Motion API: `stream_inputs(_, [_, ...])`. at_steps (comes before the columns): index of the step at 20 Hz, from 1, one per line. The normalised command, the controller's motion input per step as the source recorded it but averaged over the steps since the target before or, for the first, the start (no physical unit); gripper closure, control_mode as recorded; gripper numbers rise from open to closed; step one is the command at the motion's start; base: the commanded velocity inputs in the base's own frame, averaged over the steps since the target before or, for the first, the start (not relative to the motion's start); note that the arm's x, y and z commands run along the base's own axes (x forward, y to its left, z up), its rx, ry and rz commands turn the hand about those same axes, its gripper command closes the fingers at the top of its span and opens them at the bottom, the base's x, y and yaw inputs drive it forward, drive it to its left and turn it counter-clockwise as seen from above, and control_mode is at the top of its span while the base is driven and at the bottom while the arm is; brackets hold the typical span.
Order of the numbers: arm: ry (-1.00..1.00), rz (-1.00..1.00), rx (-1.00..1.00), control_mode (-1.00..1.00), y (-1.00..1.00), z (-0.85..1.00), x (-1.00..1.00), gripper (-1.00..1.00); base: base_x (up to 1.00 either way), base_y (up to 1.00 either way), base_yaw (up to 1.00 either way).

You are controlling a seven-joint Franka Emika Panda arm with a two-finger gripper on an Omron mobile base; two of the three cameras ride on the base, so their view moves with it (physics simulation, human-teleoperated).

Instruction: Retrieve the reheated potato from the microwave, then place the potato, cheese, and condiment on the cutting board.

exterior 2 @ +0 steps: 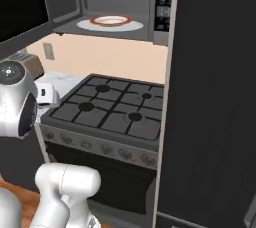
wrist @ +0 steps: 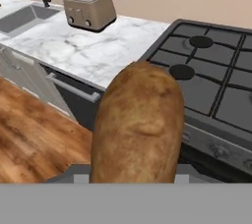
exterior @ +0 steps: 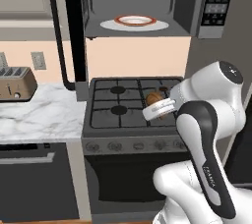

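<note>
White marble counter [exterior: 44, 112] fills the left of the left base view, with a black gas stove [exterior: 130, 102] at centre. Above it we see the grey boxy microwave [exterior: 147, 4], door swung open, a white red-rimmed plate [exterior: 135, 20] inside. Our gripper [exterior: 160, 104] sits right of centre over the stove, jaws clamped on the brown oval potato [wrist: 138, 125], which looms large at the hand view's centre. A metal toaster [wrist: 89, 8] and sink [wrist: 24, 16] stand at that view's upper left.
</note>
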Motion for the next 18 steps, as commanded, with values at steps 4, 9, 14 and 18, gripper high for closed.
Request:
stream_inputs(4, [0.0,0.0,0.0,1.0,0.0,0.0,0.0,1.0,-0.22,-0.13,0.35])
stream_inputs(9, [0.0,0.0,0.0,1.0,0.0,0.0,0.0,1.0,-0.34,-0.16,0.27])
stream_inputs(14, [0.0,0.0,0.0,1.0,0.0,0.0,0.0,1.0,-0.61,-0.02,0.28])
stream_inputs(18, [0.0,0.0,0.0,1.0,0.0,0.0,0.0,1.0,-0.67,0.01,0.33])
